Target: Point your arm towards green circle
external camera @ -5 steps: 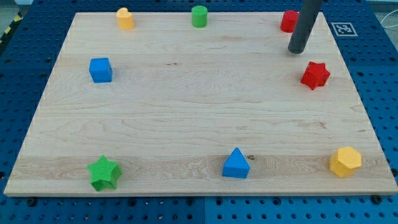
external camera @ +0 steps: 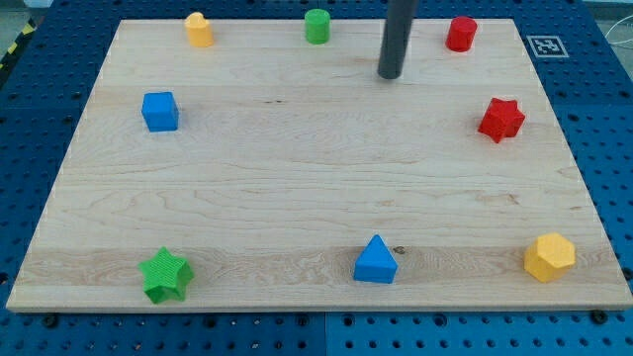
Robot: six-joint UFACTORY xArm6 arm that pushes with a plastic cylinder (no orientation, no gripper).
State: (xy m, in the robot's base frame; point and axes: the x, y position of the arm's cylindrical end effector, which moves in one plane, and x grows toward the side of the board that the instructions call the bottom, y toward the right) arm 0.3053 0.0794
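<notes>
Your arm ends in a straight dark rod, and my tip (external camera: 390, 75) rests on the pale wooden board (external camera: 297, 188) near the view's top, a little right of centre. There are no fingers here to open or close — the rod is bare and holds nothing.

The small green cylinder (external camera: 316, 26), the green circle you are after, stands at the board's top edge, to the view's left of my tip and slightly higher. The two are near one another but clearly apart, with bare wood between them.

To the view's right of my tip, also at the top edge, you can see a red cylinder (external camera: 461, 33), about as far off as the green one on the other side. A red star-shaped block (external camera: 501, 119) sits lower down by the right edge.

Along the top edge further left is a small yellow block (external camera: 199, 29) with a rounded top; its exact shape is hard to make out. A blue cube (external camera: 159, 111) lies at the left side.

Along the bottom edge you have a green star (external camera: 165, 275) at the left corner, a blue triangular block (external camera: 376, 261) right of centre, and a yellow hexagonal block (external camera: 549, 257) at the right corner — all well apart from my tip.
</notes>
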